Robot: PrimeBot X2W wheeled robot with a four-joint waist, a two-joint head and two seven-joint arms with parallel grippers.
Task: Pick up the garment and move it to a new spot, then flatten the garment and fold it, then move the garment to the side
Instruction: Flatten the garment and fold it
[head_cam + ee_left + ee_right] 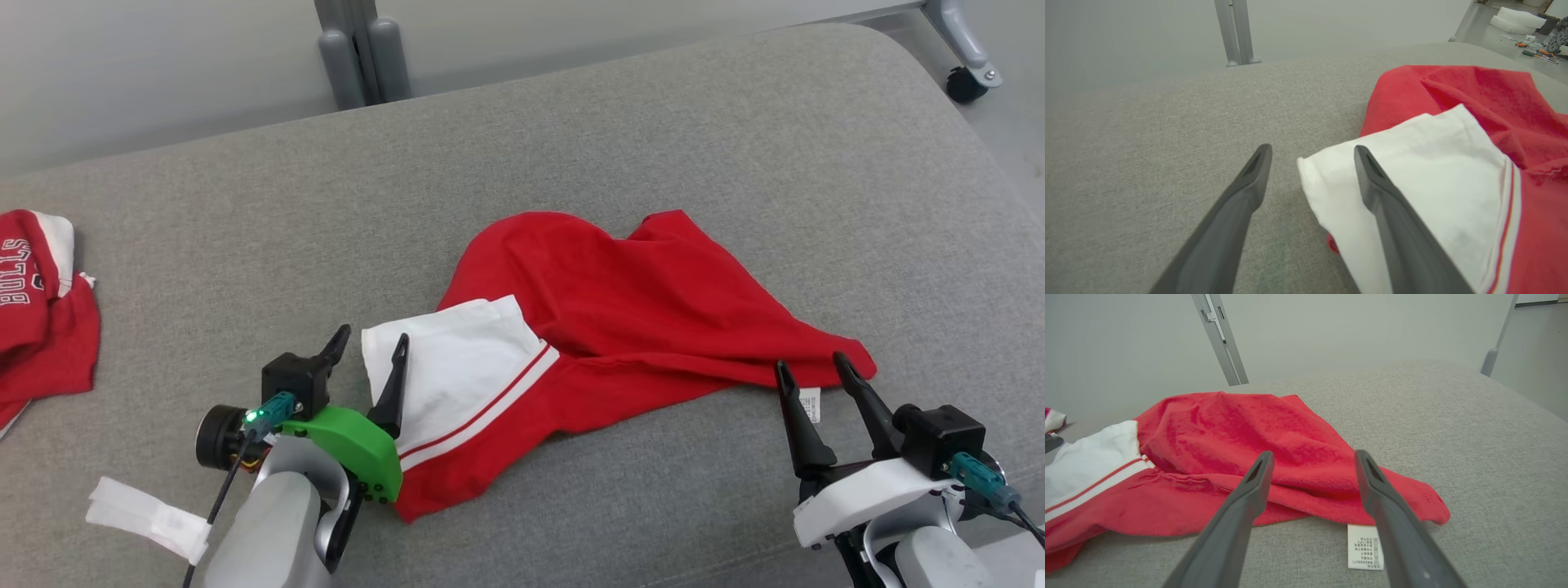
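- The red garment [653,302] lies crumpled in the middle of the grey cushion [735,122].
- My left gripper [372,336] is spread: one finger over its white sleeve [457,359], the other over bare cushion.
- My right gripper [811,362] is spread too, astride the care label [809,404] at the red corner.

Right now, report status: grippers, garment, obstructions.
Left gripper open, at white sleeve edge. Right gripper open, near label corner. Garment rumpled, unheld, on cushion. Another red shirt far left.

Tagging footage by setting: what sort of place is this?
Probably a lab or workshop, not a home: a grey padded table, a metal frame on a caster beside it, hand tools lying on the bare floor.
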